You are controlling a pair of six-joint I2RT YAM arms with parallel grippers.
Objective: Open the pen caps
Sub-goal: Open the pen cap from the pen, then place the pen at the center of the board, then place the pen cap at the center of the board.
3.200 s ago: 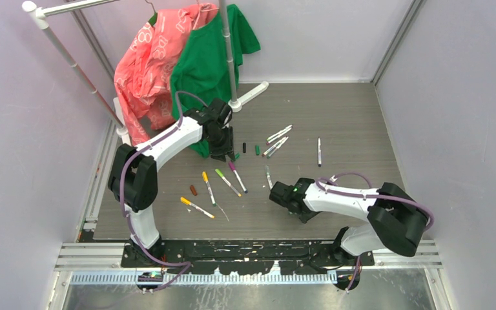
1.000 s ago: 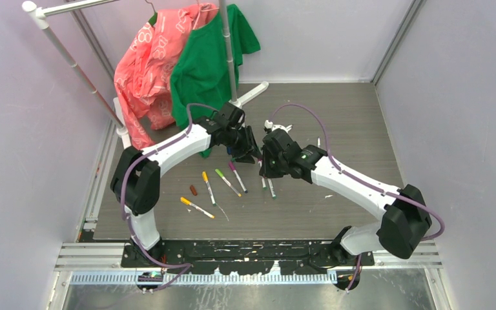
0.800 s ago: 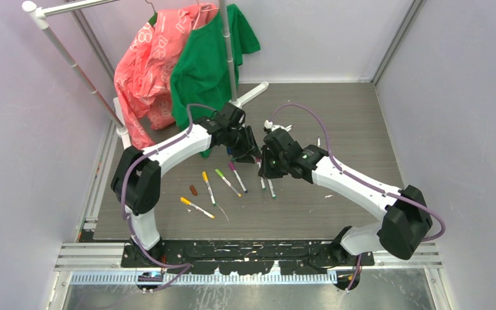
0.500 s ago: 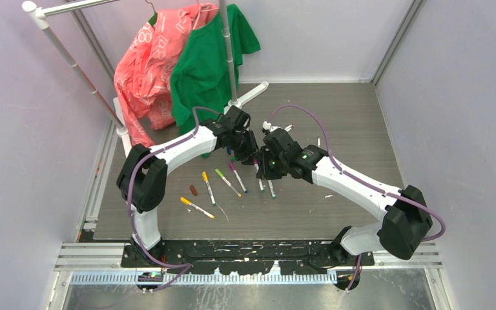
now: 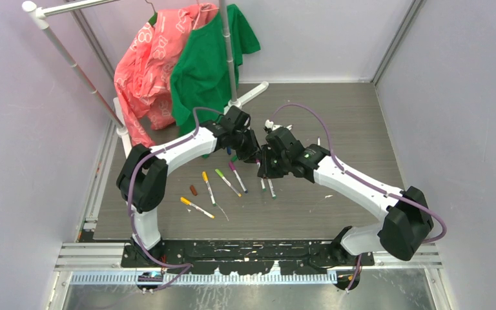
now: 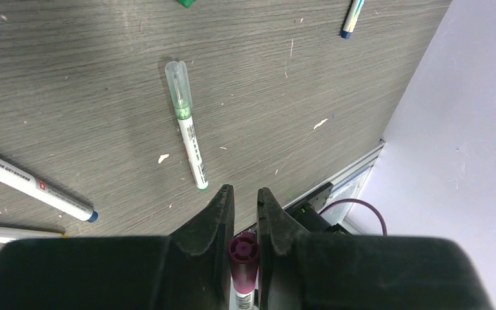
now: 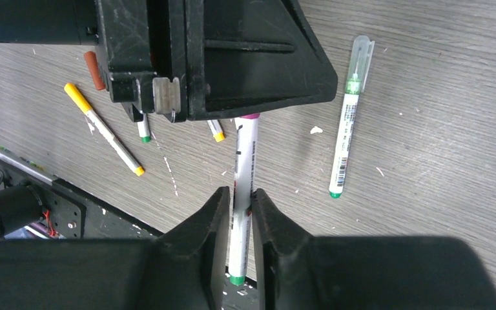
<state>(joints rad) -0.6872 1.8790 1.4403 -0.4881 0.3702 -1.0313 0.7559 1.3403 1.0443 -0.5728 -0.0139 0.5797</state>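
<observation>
Left gripper [image 6: 244,201] pinching magenta cap [image 6: 243,250]; right gripper [image 7: 239,195] seemingly clasping pen [image 7: 245,152]

- The left gripper [image 5: 250,150] and right gripper [image 5: 263,165] sit nose to nose over the middle of the grey table [image 5: 355,123]. From up here I can't make out their grip.
- Near the left arm lie a yellow-tipped pen [image 5: 197,207], a second yellow-tipped pen [image 5: 208,188], a green pen [image 5: 227,182] and a magenta pen [image 5: 237,176].
- A brown cap [image 5: 194,190] lies loose beside them.
- Another pen [image 5: 270,188] lies just below the right gripper.
- At the back, a pink shirt [image 5: 145,71] and a green shirt [image 5: 203,64] hang on a white rack [image 5: 231,64].
</observation>
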